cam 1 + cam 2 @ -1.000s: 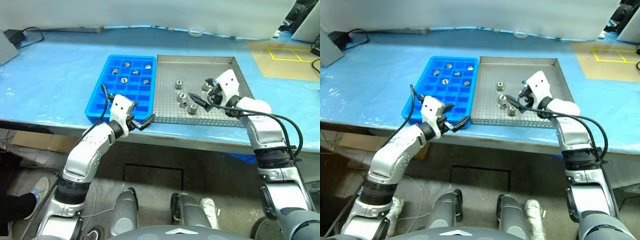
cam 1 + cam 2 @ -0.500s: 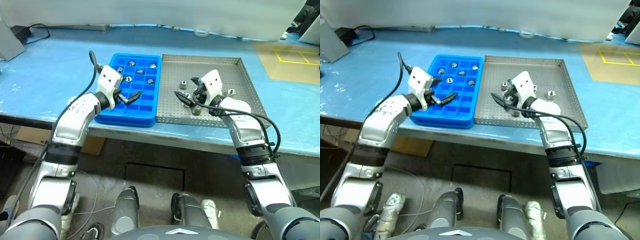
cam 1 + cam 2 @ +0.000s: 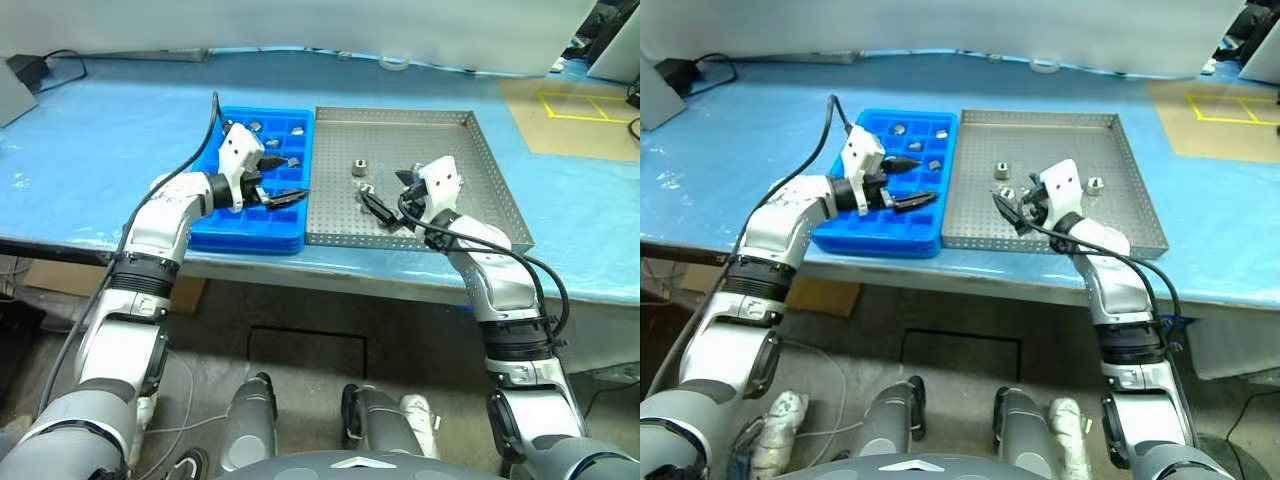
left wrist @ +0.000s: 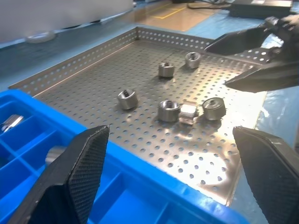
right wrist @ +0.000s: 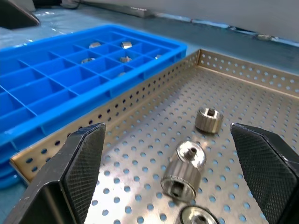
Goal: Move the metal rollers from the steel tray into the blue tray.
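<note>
The steel tray point(image 3: 430, 140) lies right of the blue tray point(image 3: 240, 238) on the table. Several metal rollers point(image 4: 168, 110) lie loose on the steel tray's near half, and one roller point(image 3: 1095, 184) sits further right. A few more rollers point(image 3: 256, 126) rest in the blue tray's far compartments. My left gripper point(image 3: 283, 180) hovers open over the blue tray's right side, pointing toward the steel tray and holding nothing. Low over the steel tray's front stands my right gripper point(image 3: 387, 196), open and empty, with the rollers point(image 5: 190, 154) just ahead of its fingers point(image 5: 79, 168).
A blue sheet covers the table. At the back lie a white tape roll point(image 3: 392, 64), a black adapter with its cable point(image 3: 30, 65) on the left and a brown mat with yellow tape point(image 3: 570, 110) on the right. The steel tray's front rim point(image 3: 400, 243) runs near the table edge.
My left gripper has risen from the table's front edge to above the blue tray and turned toward the steel tray. My right gripper has sunk a little toward the tray's front.
</note>
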Motion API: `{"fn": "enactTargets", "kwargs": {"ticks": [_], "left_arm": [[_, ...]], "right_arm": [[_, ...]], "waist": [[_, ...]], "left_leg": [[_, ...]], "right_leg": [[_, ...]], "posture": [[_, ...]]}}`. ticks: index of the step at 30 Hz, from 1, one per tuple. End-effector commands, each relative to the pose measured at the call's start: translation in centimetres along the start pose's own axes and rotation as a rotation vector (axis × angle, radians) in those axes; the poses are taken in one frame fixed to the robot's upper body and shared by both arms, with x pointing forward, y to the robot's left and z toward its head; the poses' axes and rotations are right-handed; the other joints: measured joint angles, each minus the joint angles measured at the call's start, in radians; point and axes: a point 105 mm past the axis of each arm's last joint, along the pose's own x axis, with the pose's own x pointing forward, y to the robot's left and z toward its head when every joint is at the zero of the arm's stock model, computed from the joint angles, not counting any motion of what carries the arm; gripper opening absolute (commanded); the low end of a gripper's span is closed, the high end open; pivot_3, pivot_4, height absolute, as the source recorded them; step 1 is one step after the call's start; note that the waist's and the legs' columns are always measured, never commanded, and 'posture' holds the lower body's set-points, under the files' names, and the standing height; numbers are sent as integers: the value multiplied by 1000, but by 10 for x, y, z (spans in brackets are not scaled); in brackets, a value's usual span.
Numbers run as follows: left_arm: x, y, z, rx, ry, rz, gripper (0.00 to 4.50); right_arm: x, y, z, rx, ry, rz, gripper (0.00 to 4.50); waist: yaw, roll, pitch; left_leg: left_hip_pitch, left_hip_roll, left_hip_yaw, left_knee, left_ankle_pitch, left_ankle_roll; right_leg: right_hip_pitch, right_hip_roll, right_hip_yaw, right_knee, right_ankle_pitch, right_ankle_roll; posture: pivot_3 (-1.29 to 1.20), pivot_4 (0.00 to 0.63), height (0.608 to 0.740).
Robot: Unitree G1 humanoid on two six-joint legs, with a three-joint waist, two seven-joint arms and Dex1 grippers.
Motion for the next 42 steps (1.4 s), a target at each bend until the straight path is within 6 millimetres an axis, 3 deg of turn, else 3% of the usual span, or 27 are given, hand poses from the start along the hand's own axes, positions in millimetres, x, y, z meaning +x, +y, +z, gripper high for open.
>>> {"fn": "enactTargets", "kwargs": {"ticks": [1,4,6,10,13,17,21,23,26,29,30,31,32,33,34,35,36,37,38,39,40,41,42], "left_arm": [[3,-19,20,20,-66,-68,4480],[12,-22,18,-4,-75,-46,4480],[15,-22,15,-26,-77,-37,4480],[19,-26,11,-49,-87,-48,4480],[28,-17,8,-89,-106,17,4480],[35,-6,-1,-110,-83,104,4480],[35,-6,0,-109,-93,112,4480],[34,-6,-1,-112,-92,117,4480],[35,-6,-4,-115,-88,123,4480],[38,-9,-6,-117,-83,123,4480],[39,-11,-6,-115,-80,119,4480],[40,-13,-7,-104,-73,116,4480],[41,-16,-8,-100,-63,109,4480],[42,-18,-9,-98,-56,106,4480],[43,-22,-11,-91,-47,93,4480],[44,-26,-12,-87,-45,79,4480],[45,-28,-13,-88,-47,68,4480],[45,-30,-13,-89,-48,64,4480],[46,-31,-13,-93,-48,63,4480],[46,-31,-13,-100,-49,61,4480],[46,-33,-13,-104,-49,58,4480],[46,-34,-13,-106,-49,55,4480],[47,-35,-14,-107,-46,52,4480]], "right_arm": [[-11,-20,7,-22,-31,-99,4500],[-24,-41,4,-15,-21,-208,4500],[-28,-42,0,-18,0,-243,4500],[-34,-21,2,0,-1,-215,4500],[-38,-9,-2,-4,23,-185,4500],[-41,-9,-1,2,39,-197,4500],[-39,-4,0,3,42,-167,4500],[-37,-4,0,-3,47,-166,4500],[-37,-3,3,-4,41,-160,4500],[-37,-5,2,-9,46,-159,4500],[-37,-6,2,-10,48,-161,4500],[-37,-6,2,-13,50,-161,4500],[-37,-6,2,-16,51,-159,4500],[-36,-5,2,-17,52,-158,4500],[-37,-3,1,-17,54,-151,4500],[-37,0,-2,-22,63,-146,4500],[-38,2,-4,-27,71,-141,4500],[-39,4,-6,-27,75,-136,4500],[-40,5,-7,-23,76,-135,4500],[-41,6,-7,-21,77,-134,4500],[-42,7,-7,-19,77,-134,4500],[-43,7,-8,-17,78,-134,4500],[-43,7,-8,-17,79,-135,4500]], "waist": [[-2,0,0],[-1,0,0],[-3,0,0],[-26,0,0],[-37,0,0],[-49,0,0],[-44,0,0],[-37,0,1],[-28,2,0],[-32,1,-1],[-45,0,-1],[-62,0,-1],[-80,-1,-1],[-94,-7,-4],[-102,-21,-8],[-103,-43,-12],[-104,-22,-16],[-108,-19,-17],[-118,-18,-18],[-125,-15,-19],[-133,-6,-18],[-135,1,-18],[-136,17,-20]], "left_leg": [[0,0,0,0,0,0],[0,0,1,1,0,0],[0,0,1,2,0,0],[1,0,1,2,0,1],[1,0,1,1,-1,1],[1,0,1,3,-1,2],[11,-4,1,3,-5,8],[22,-14,0,4,-11,16],[22,-30,0,33,-42,37],[29,-54,12,35,-66,70],[37,-69,23,31,-72,89],[43,-88,24,31,-80,103],[49,-104,24,30,-87,114],[56,-114,27,30,-93,123],[58,-128,37,28,-98,129],[60,-149,49,27,-103,132],[55,-178,64,40,-115,129],[24,-178,16,122,-133,137],[3,-178,-25,186,-134,138],[-10,-166,-62,222,-129,129],[-17,-145,-81,216,-118,112],[-20,-115,-92,185,-93,70],[-20,-100,-97,156,-95,46]], "right_leg": [[0,0,0,0,0,0],[0,0,0,0,0,0],[1,0,0,0,0,0],[2,0,0,0,0,0],[1,1,1,-1,0,0],[3,0,1,-1,0,1],[14,-4,6,-4,-7,13],[25,-15,11,-5,-14,24],[45,-32,23,-8,-27,48],[68,-51,28,-44,-32,62],[64,-60,25,-45,-31,62],[59,-76,20,-22,-38,52],[31,-81,-6,68,-43,63],[2,-67,-30,138,-46,75],[-24,-50,-45,149,-46,75],[-40,-42,-52,115,-44,74],[-36,-44,-29,88,-56,-8],[-32,-39,-15,90,-62,-4],[-23,-36,-8,84,-63,2],[-8,-35,-4,73,-63,9],[2,-35,-3,64,-63,15],[14,-32,-3,60,-67,25],[20,-30,-2,58,-68,31]], "posture": [[-215,150,740],[-254,150,740],[-269,150,740],[-297,150,740],[-319,150,740],[-303,150,740],[-300,150,740],[-300,150,740],[-293,150,740],[-291,150,740],[-292,150,740],[-293,150,740],[-294,150,740],[-296,150,740],[-299,150,740],[-299,150,740],[-302,150,740],[-303,150,740],[-305,150,740],[-306,150,740],[-306,150,740],[-310,150,740],[-314,150,740]]}}
